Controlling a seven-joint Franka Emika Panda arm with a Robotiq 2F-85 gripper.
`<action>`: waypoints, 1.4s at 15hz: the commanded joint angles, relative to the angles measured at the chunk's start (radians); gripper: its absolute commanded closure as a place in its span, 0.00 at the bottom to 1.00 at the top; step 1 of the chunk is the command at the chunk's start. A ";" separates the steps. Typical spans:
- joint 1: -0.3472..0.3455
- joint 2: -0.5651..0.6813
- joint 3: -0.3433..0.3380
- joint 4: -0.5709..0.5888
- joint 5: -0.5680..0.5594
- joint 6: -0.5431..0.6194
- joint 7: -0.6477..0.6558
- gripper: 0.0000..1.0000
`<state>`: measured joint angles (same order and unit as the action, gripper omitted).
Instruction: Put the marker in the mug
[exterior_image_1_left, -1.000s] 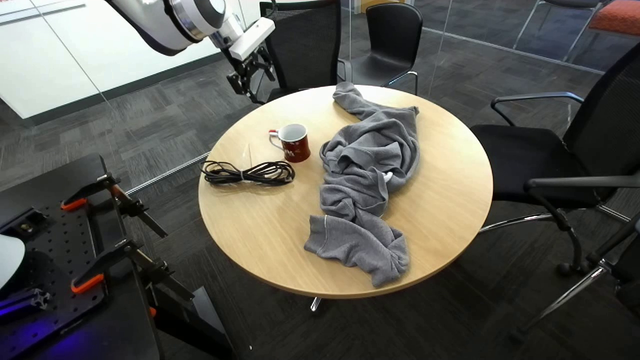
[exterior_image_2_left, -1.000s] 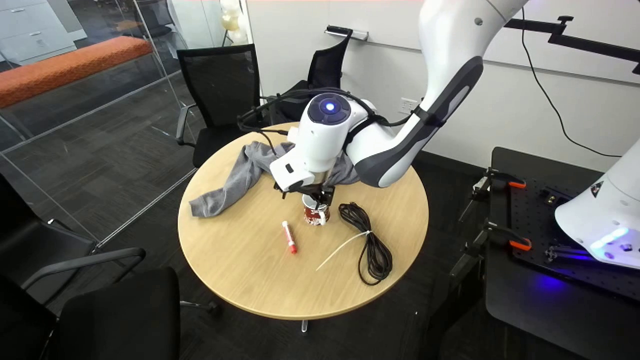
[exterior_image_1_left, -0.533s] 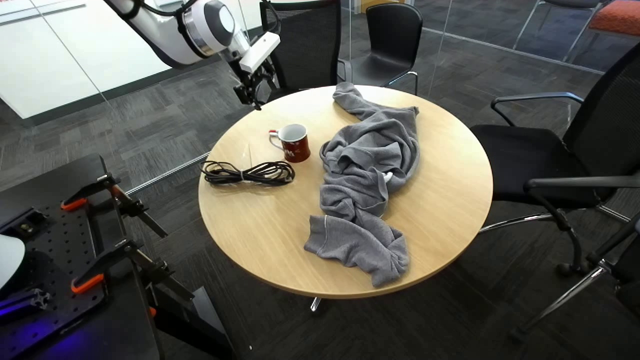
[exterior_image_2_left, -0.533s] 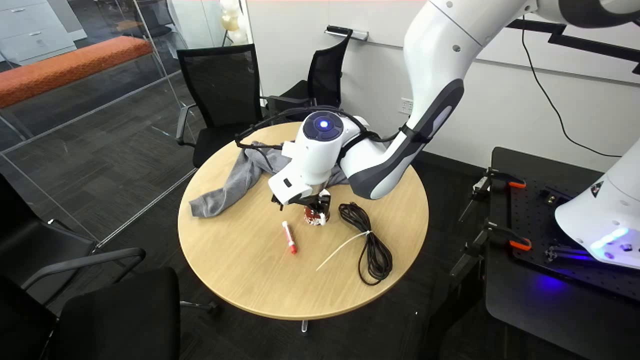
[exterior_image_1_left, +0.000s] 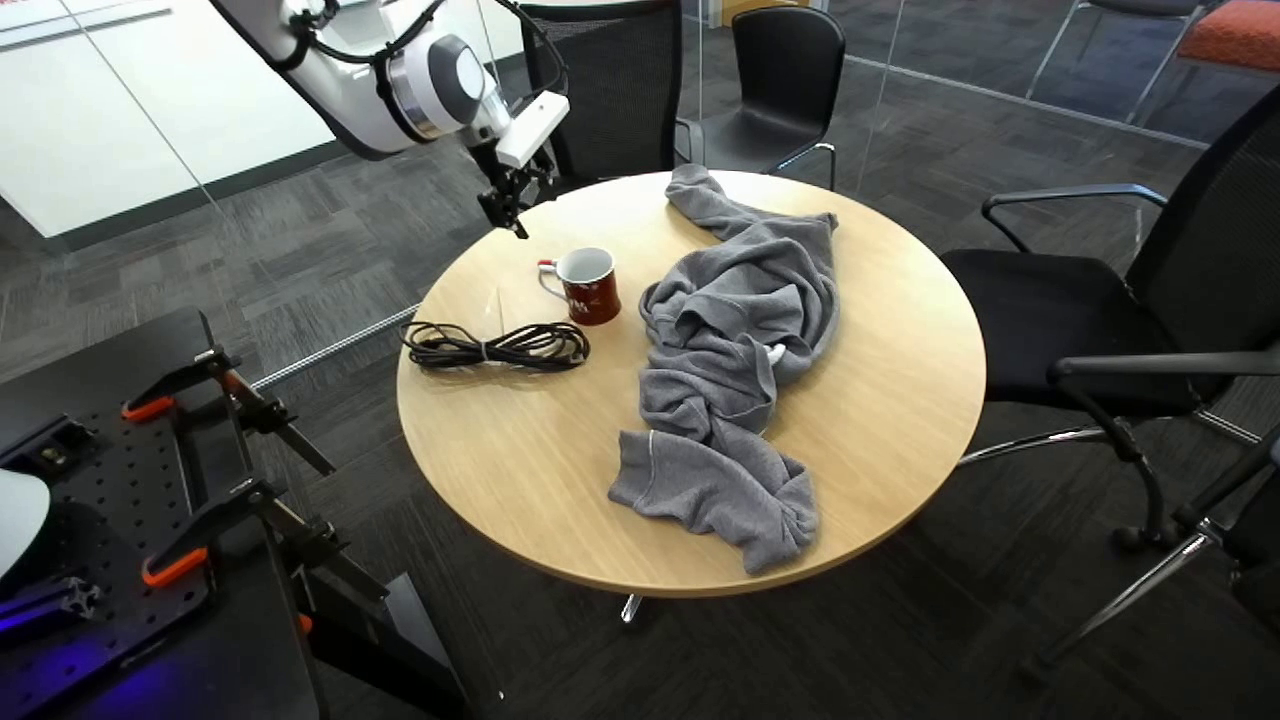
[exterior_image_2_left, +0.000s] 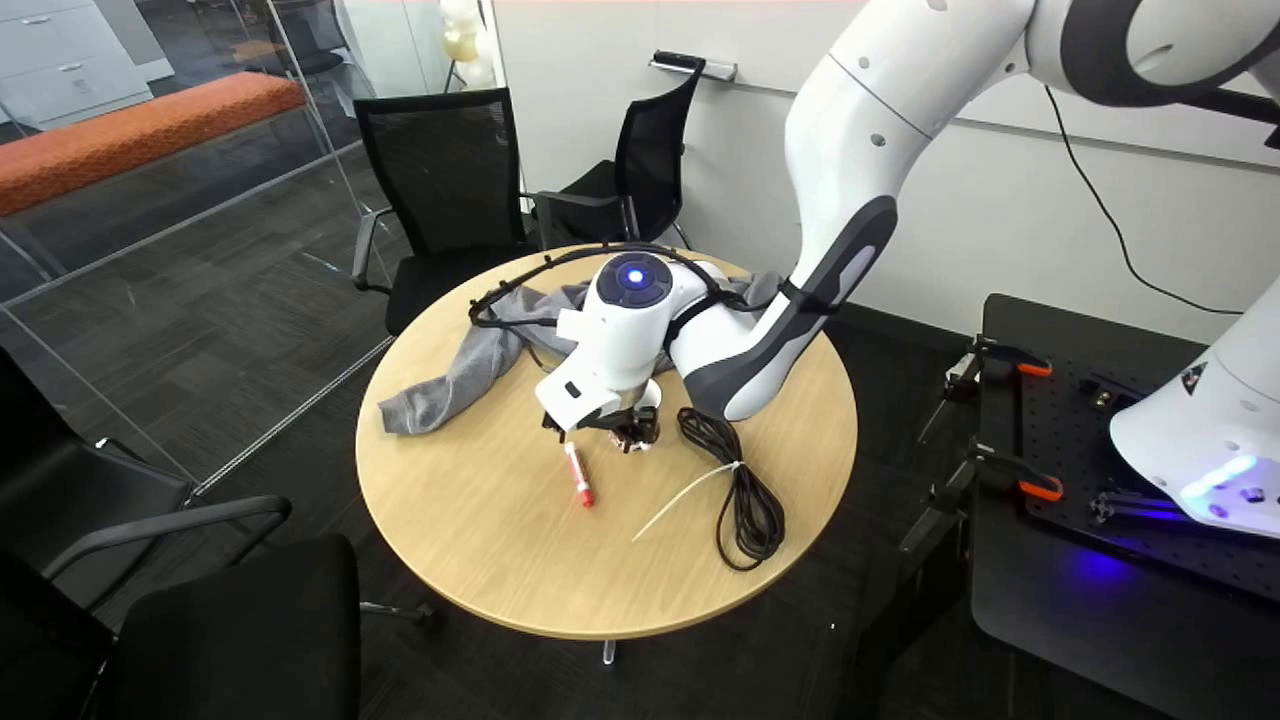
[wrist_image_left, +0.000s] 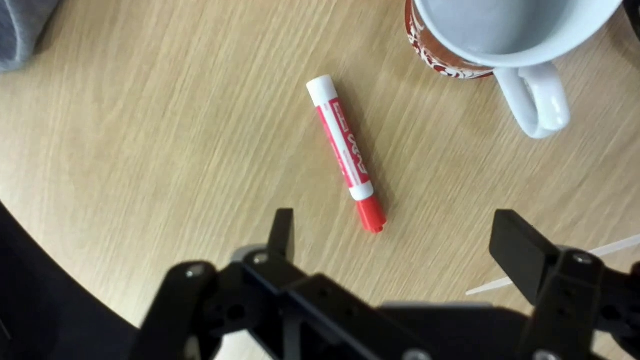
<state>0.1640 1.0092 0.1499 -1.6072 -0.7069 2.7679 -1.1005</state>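
Observation:
The marker (wrist_image_left: 345, 145), white and red with a red cap, lies on the table in the wrist view and in an exterior view (exterior_image_2_left: 579, 476). I cannot make it out in an exterior view where the mug is in full sight. The dark red mug (exterior_image_1_left: 592, 295) with a pale inside stands upright; the wrist view shows part of it (wrist_image_left: 450, 52) at the top right. It is partly hidden behind the gripper in an exterior view (exterior_image_2_left: 652, 395). My gripper (wrist_image_left: 392, 225) is open and empty, above the table. The marker's red cap shows between its fingertips' lines of sight, not touched.
A black coiled cable (exterior_image_1_left: 500, 345) with a pale tie (exterior_image_2_left: 685, 497) lies beside the mug. A crumpled grey cloth (exterior_image_1_left: 740, 310) covers much of the round table (exterior_image_1_left: 520, 460). Black chairs (exterior_image_1_left: 1060, 300) stand around it.
My gripper has come down toward the table, near the marker and mug, and now covers part of the mug in an exterior view. The marker, mug, cable and cloth have not moved.

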 joint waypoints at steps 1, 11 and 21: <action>-0.016 0.050 0.023 0.058 0.038 -0.021 -0.077 0.00; -0.004 0.149 0.010 0.157 0.071 -0.002 -0.141 0.00; -0.001 0.227 0.011 0.243 0.099 -0.014 -0.150 0.00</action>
<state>0.1655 1.2029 0.1514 -1.4149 -0.6412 2.7680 -1.1982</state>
